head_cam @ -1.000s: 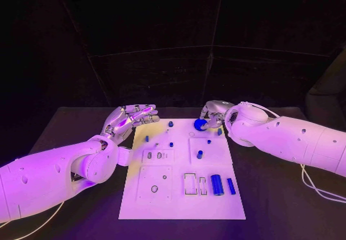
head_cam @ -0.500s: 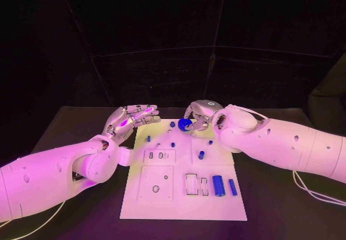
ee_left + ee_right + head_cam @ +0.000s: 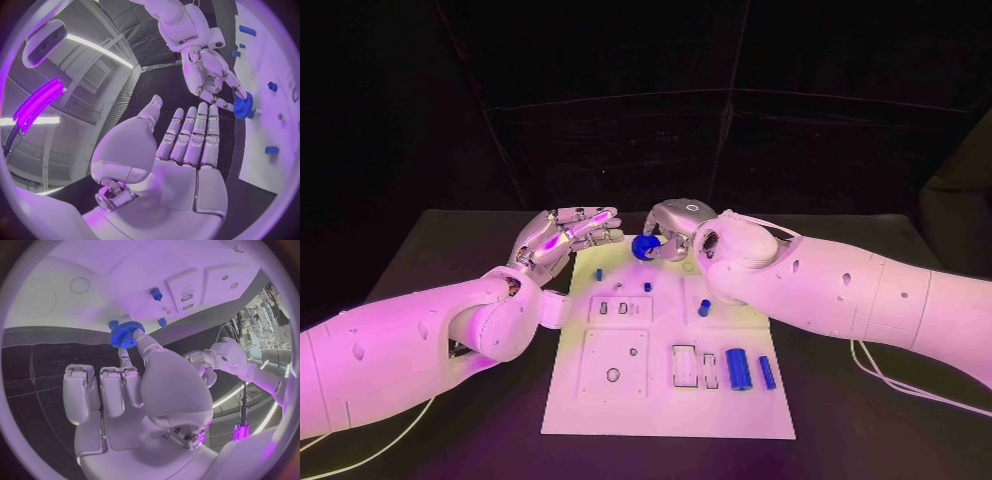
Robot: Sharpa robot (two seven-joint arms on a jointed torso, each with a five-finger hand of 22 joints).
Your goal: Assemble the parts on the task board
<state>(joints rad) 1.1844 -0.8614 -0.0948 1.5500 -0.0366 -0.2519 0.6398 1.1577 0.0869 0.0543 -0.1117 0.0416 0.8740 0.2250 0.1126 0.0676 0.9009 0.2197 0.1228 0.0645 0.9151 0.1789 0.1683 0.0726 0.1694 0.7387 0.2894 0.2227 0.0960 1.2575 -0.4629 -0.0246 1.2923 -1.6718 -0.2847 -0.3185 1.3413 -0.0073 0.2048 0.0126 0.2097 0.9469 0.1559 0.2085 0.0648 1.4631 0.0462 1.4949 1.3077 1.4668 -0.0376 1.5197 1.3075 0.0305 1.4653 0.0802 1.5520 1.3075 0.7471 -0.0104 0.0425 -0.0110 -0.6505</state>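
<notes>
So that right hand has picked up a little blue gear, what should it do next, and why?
Probably carry the blue gear a little further over the task board and lower it toward a peg. The right hand pinches the gear above the board's far end, not yet seated, while the left hand hovers beside the board holding nothing.

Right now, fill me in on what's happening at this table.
A two-armed robot is putting small blue parts onto a white task board. Its right robot hand pinches a blue gear at its fingertips, holding it over the far end of the board. The left robot hand is open and empty beside the board's far left corner. Several blue pegs stand on the board's far half, and two blue cylinders lie near its right edge, closer to the robot.
</notes>
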